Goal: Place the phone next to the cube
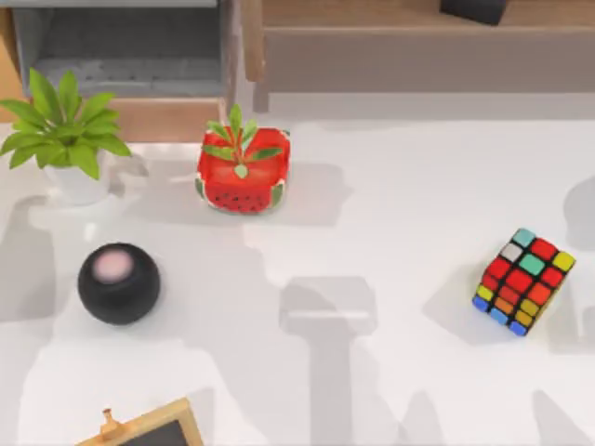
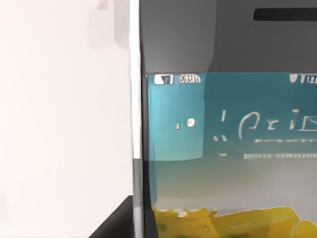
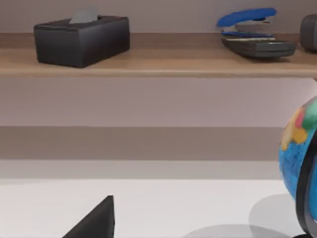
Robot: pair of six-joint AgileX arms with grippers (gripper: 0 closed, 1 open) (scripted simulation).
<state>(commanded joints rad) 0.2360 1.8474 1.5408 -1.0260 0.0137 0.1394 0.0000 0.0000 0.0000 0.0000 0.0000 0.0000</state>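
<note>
On the white tabletop (image 1: 390, 279): one puzzle cube (image 1: 522, 282), two potted plants, one leafy in a white pot (image 1: 65, 130) and one in a red watermelon pot (image 1: 242, 172), one black round speaker (image 1: 118, 282) and one small framed chalkboard (image 1: 153, 429). One phone (image 2: 223, 148) fills the left wrist view. On the shelf (image 3: 158, 64): one black tissue box (image 3: 81, 40), one blue stapler (image 3: 246, 19). One globe (image 3: 299, 148) stands nearby.

We see the phone (image 2: 223, 148) cut off by the left wrist view's edges, its screen lettering too blurred to read. The globe (image 3: 302, 163) and framed board (image 1: 153, 427) are cut by their pictures' edges.
</note>
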